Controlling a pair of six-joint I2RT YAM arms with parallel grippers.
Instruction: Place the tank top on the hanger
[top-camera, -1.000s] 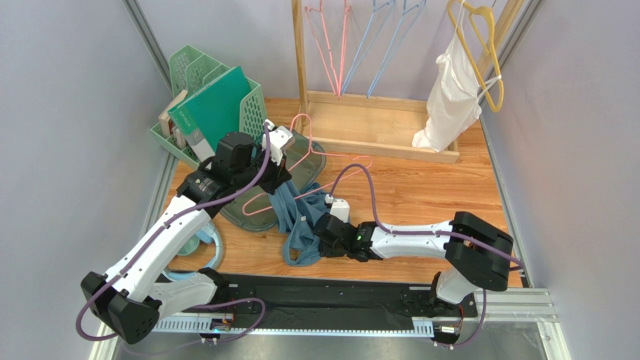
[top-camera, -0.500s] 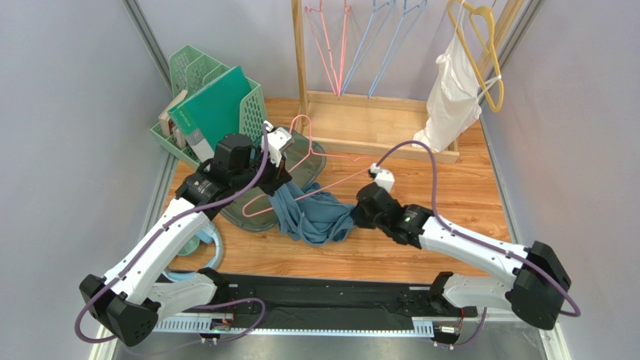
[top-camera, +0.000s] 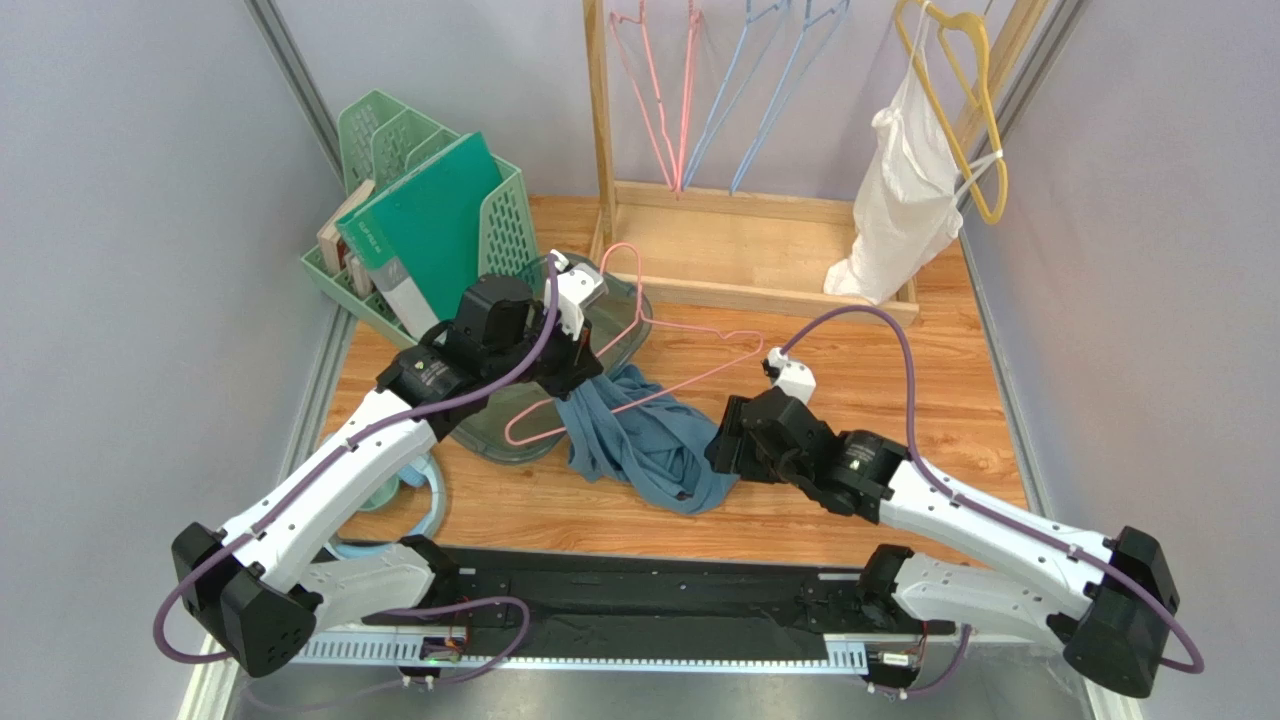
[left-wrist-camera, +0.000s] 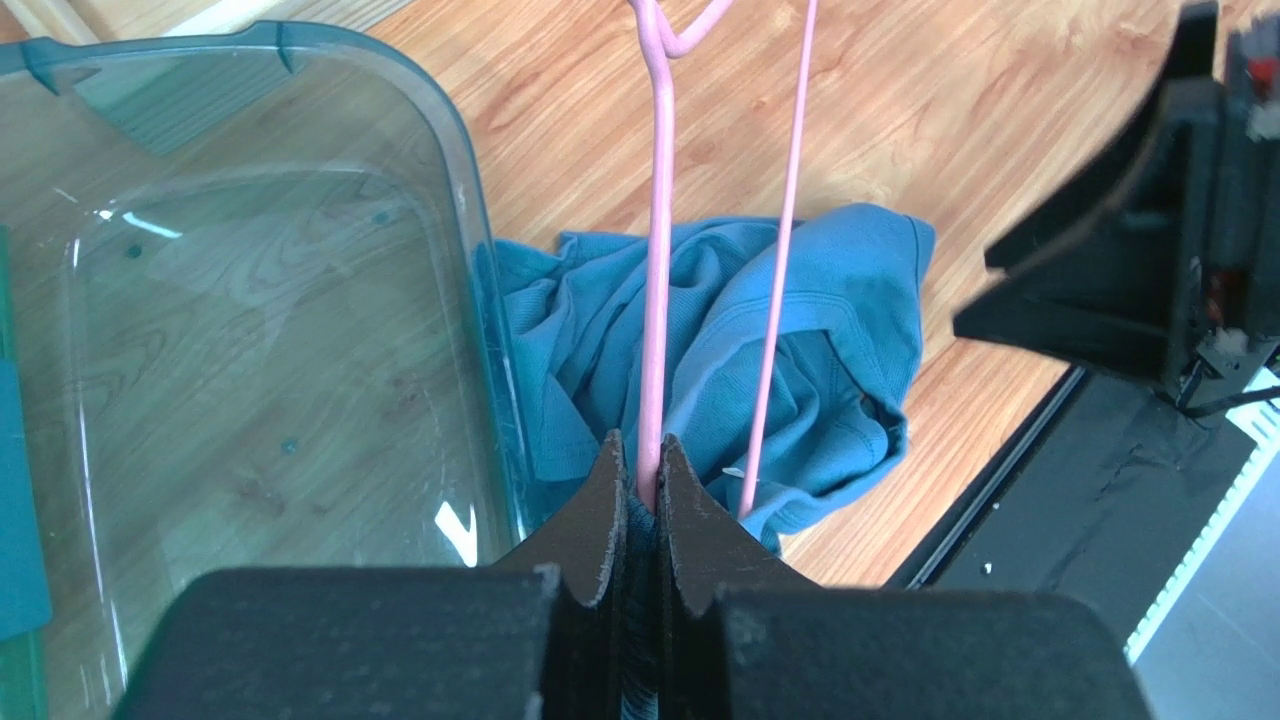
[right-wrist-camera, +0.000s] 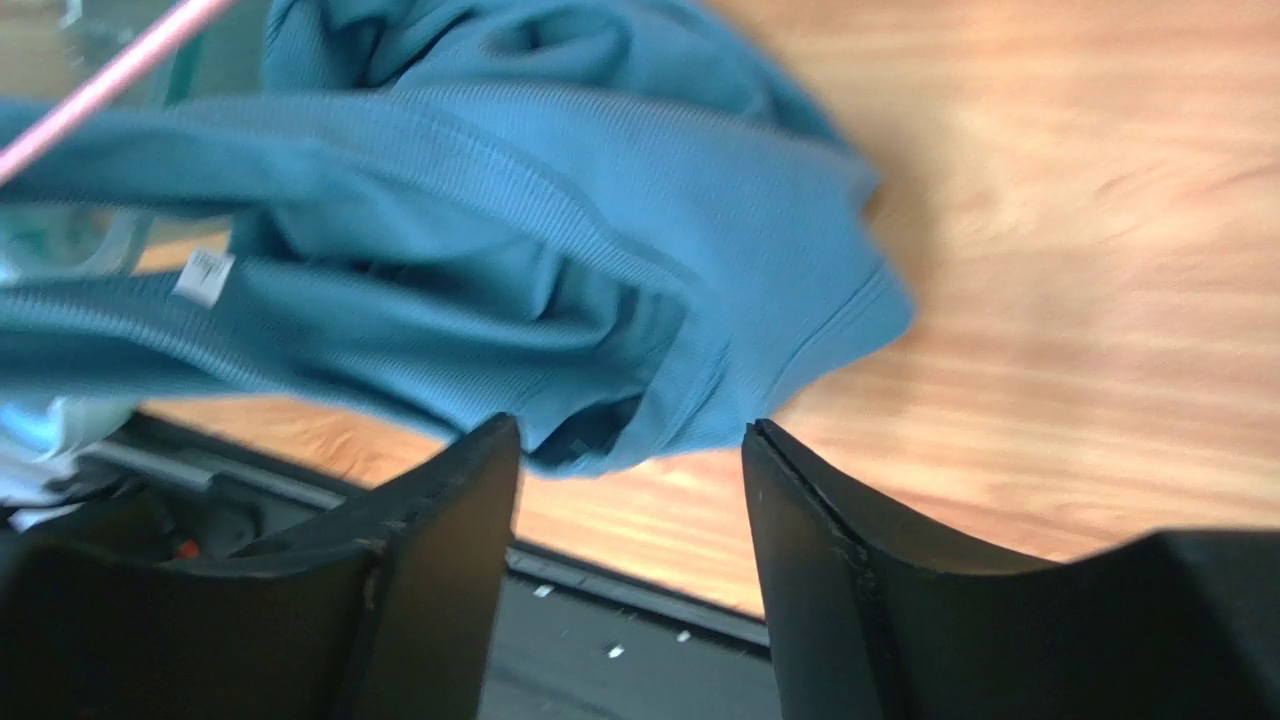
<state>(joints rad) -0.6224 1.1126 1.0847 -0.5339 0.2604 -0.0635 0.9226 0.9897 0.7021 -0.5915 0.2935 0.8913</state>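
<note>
- Tank top (top-camera: 649, 440) hangs bunched from the left tool, between the two arms, with its left edge against the clear tray (left-wrist-camera: 484, 323).
- We see the pink hanger (left-wrist-camera: 657, 225) tilted over it, hook toward the rack (top-camera: 601, 135), and both of its wires cross above the blue cloth.
- We cannot tell whether any strap is threaded onto the wire.
- Left tool (left-wrist-camera: 636, 450) is clamped tight on the thicker pink wire, with no gap between its fingers.
- Right tool (right-wrist-camera: 631, 435) is low at the tank top's right edge with its fingers spread apart. We see the cloth's folded hem just ahead of the gap, but nothing is pinched.
- White garment (top-camera: 902, 180) hangs on the yellow hanger (top-camera: 977, 105) at the rack's right end, well apart from the tank top.
</note>
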